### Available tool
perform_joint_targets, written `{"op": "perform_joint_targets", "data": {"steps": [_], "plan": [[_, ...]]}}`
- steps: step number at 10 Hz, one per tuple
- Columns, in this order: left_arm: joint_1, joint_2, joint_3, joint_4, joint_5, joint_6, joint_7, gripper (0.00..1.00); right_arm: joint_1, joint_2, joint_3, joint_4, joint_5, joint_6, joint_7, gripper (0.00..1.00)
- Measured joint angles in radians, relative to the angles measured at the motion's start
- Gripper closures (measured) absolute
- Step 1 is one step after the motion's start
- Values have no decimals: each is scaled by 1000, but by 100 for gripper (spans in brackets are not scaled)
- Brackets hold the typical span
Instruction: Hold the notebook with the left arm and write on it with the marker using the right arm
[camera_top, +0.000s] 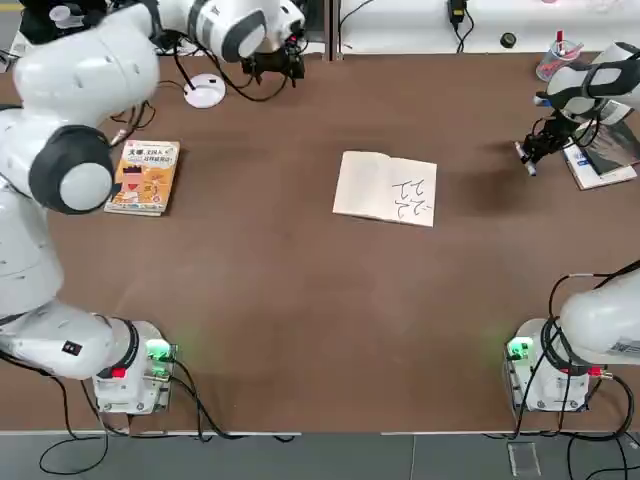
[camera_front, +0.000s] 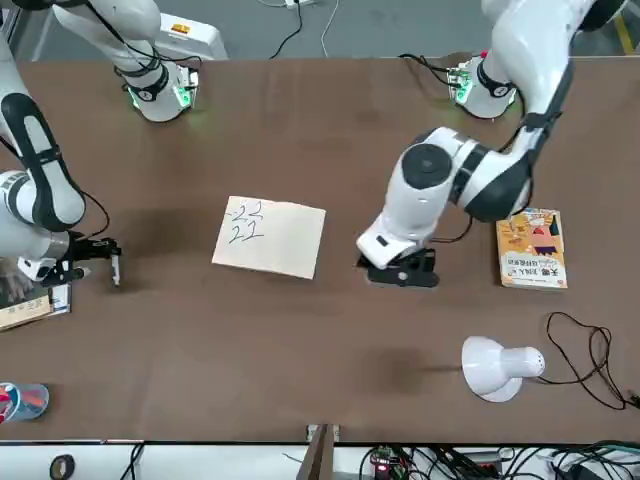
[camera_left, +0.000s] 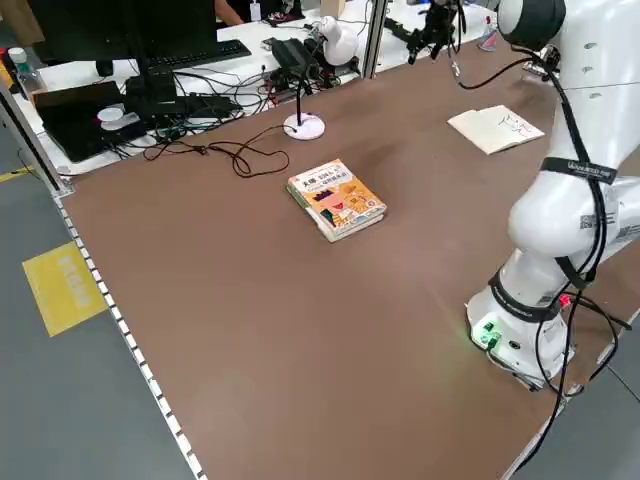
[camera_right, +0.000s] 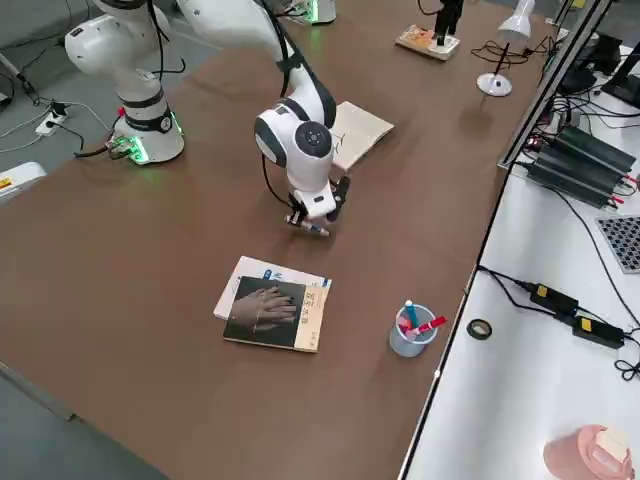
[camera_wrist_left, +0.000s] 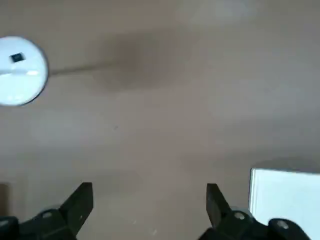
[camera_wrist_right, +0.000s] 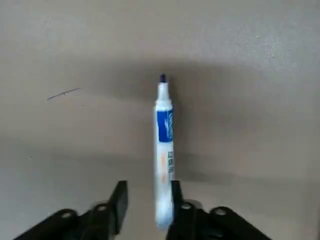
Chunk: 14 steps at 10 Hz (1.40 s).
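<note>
The notebook (camera_top: 385, 187) lies open in the middle of the table, with dark scribbles on its right page, and nothing touches it. Well to its right, my right gripper (camera_top: 528, 155) hangs low over the bare table. In the right wrist view its jaws stand open: the marker (camera_wrist_right: 164, 145) rests against one finger (camera_wrist_right: 176, 197), a gap separates it from the other, and its tip points along the table. My left gripper (camera_top: 272, 62) is at the far edge of the table, away from the notebook (camera_front: 270, 236), open with nothing between its fingers (camera_wrist_left: 80, 202).
A yellow-orange book (camera_top: 145, 176) lies at the left. A white lamp base (camera_top: 204, 91) with its cable sits near my left gripper. At the far right are a book with a grey photo cover (camera_right: 275, 312) and a clear cup of pens (camera_right: 410, 330).
</note>
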Motion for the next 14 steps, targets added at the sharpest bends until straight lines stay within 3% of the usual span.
{"op": "perform_joint_targets", "data": {"steps": [3, 7, 10, 14], "plan": [[174, -52, -127, -6, -26, -89, 84, 0, -1, 0, -3, 0, 0, 0, -12, 45], [405, -111, -278, -11, -33, -187, 185, 0, 1, -1, -1, 6, 0, 0, -14, 45], [519, -151, -326, -14, -34, -215, 298, 0, 32, -13, 3, 52, 0, 2, 83, 44], [612, -184, -342, -5, -41, -286, 392, 0, 145, -30, 13, 126, -44, -1, 397, 39]]}}
